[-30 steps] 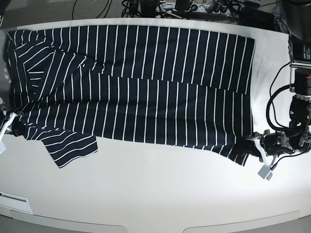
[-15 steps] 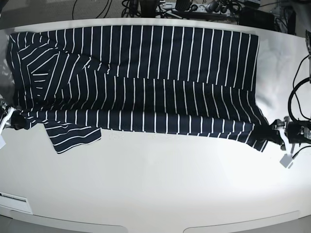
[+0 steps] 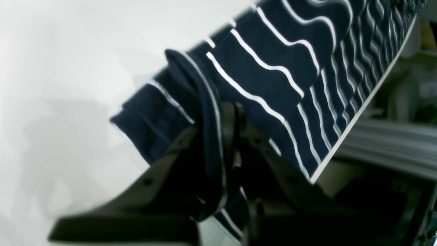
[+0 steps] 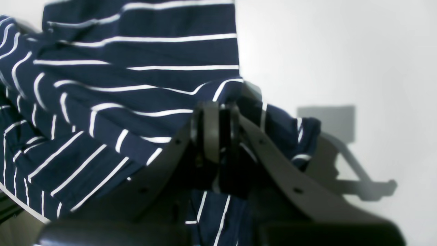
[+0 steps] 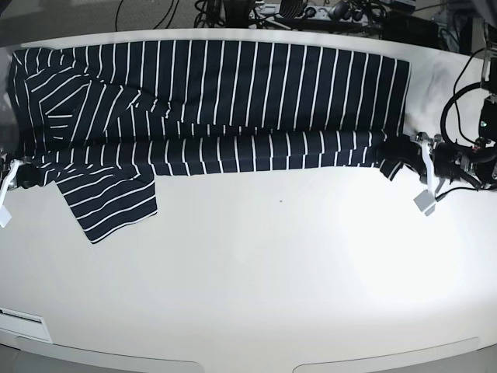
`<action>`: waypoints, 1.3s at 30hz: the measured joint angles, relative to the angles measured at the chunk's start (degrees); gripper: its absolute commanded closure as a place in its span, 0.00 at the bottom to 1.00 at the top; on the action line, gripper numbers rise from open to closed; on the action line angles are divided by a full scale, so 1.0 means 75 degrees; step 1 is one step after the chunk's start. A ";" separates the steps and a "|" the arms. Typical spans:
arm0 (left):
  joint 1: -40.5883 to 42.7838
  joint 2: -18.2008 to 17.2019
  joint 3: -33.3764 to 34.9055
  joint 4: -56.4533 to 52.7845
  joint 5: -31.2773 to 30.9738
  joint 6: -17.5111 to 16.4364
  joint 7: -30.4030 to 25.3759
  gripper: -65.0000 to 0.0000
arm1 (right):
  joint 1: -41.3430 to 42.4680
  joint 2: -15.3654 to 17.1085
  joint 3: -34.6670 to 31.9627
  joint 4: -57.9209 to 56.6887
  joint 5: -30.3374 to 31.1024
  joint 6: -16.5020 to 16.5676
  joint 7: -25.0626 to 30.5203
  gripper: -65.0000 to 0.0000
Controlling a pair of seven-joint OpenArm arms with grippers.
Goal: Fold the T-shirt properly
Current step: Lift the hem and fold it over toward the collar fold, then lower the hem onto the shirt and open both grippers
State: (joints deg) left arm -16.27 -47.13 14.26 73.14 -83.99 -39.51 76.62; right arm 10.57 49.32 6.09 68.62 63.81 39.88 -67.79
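Cloth lay lengthwise across the far half of the bench: the T-shirt. Left end effector pinched its hem corner; right end effector pinched the sleeve-side edge. I judged both grips served to carry the near edge over as one straight fold.

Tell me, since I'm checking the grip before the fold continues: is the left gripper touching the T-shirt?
Touching. In the left wrist view the left gripper is shut on a bunched edge of the T-shirt, with cloth wrapped over its closed jaws.
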 measured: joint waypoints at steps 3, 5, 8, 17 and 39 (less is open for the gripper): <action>-0.0038 -0.0085 -0.0003 0.0303 -0.0006 0.0003 -0.0012 1.00 | 0.0012 0.0000 0.0000 0.0000 -0.0178 0.0006 0.0064 1.00; -0.0096 -0.0105 -0.0003 0.0391 -0.0035 0.0003 -0.0041 1.00 | 0.0012 -0.0003 0.0000 0.0000 -0.0525 0.0009 0.0152 1.00; -0.0055 -0.0189 0.0000 0.0396 -0.0070 0.0000 -0.0038 1.00 | 0.0009 0.0003 0.0000 0.0000 -0.0845 0.0006 0.0239 1.00; -0.0073 -0.0592 0.0000 0.0402 -0.0172 0.0003 -0.0079 1.00 | 0.0009 0.0149 0.0000 0.0000 -0.0758 0.0015 0.0382 1.00; 0.0781 -0.1096 0.0023 0.1233 -0.0204 0.0000 -0.0003 1.00 | 0.0012 0.0303 -0.0003 0.0003 -0.0644 0.0035 0.0347 1.00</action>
State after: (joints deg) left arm -10.41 -55.35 14.44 82.39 -85.52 -39.51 76.60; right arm 10.66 51.59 6.07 68.64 58.98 40.14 -65.19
